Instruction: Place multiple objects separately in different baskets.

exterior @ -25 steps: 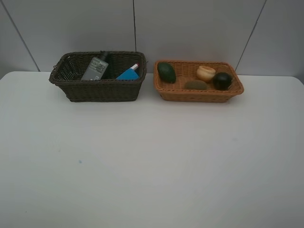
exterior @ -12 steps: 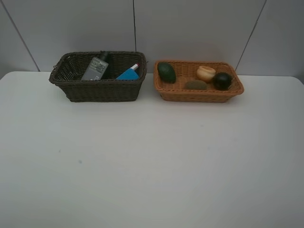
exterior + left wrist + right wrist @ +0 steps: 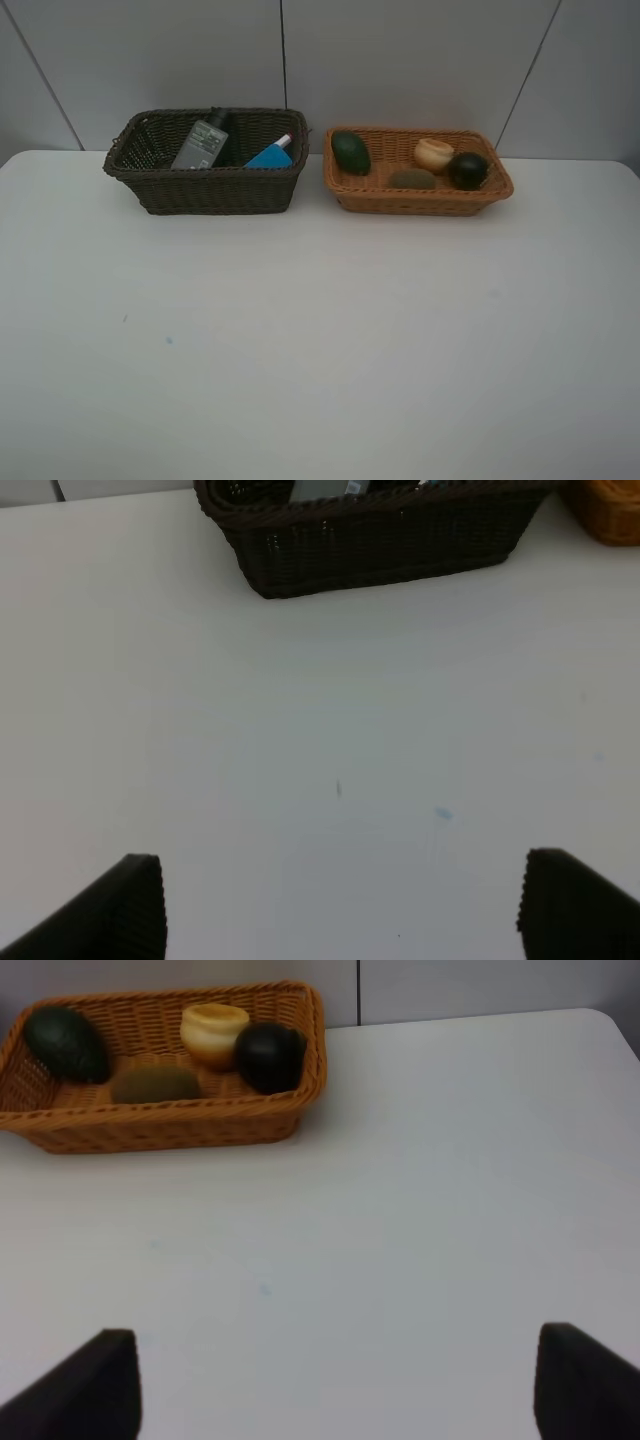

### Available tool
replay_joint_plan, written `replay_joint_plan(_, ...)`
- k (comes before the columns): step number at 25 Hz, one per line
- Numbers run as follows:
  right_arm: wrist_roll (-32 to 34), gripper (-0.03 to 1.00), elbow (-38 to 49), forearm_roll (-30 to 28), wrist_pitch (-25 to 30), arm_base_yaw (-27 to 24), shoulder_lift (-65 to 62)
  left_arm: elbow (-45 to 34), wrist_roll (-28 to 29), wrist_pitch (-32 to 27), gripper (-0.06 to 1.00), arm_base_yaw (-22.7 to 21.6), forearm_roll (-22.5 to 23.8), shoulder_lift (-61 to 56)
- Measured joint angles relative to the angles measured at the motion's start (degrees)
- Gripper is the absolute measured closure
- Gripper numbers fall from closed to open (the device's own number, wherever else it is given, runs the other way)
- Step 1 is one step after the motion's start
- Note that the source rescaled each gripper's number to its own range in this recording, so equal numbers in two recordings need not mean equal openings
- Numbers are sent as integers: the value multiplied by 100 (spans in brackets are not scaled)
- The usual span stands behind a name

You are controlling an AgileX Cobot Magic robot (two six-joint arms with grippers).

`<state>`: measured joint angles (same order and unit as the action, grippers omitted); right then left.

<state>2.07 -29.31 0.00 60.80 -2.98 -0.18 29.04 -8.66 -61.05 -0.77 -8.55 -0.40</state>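
- Nothing has moved since the earlier frame; both baskets and their contents sit as before.
- Dark basket (image 3: 206, 160) at the table's (image 3: 320, 330) back left: pump bottle (image 3: 202, 143) leaning inside, blue eraser (image 3: 269, 158) beside it, red-ended marker (image 3: 284, 141) poking up just behind the eraser.
- Pink bottle not visible.
- Orange basket (image 3: 417, 170) just beside it, to the right: avocado (image 3: 350, 151) at the left end, kiwi (image 3: 412, 179) in the middle front, orange-yellow fruit (image 3: 433, 153) behind the kiwi, mangosteen (image 3: 468, 169) at the right end.
- Left gripper (image 3: 340, 905): jaws wide apart, empty, over bare table in front of the dark basket.
- Right gripper (image 3: 335, 1385): jaws wide apart, empty, over bare table well short of the orange basket.
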Motion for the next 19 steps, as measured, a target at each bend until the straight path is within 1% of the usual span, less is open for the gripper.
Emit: replay_joint_plan(19, 0, 1, 0, 0, -4, 0, 0, 0, 0, 0, 8, 0, 0, 0)
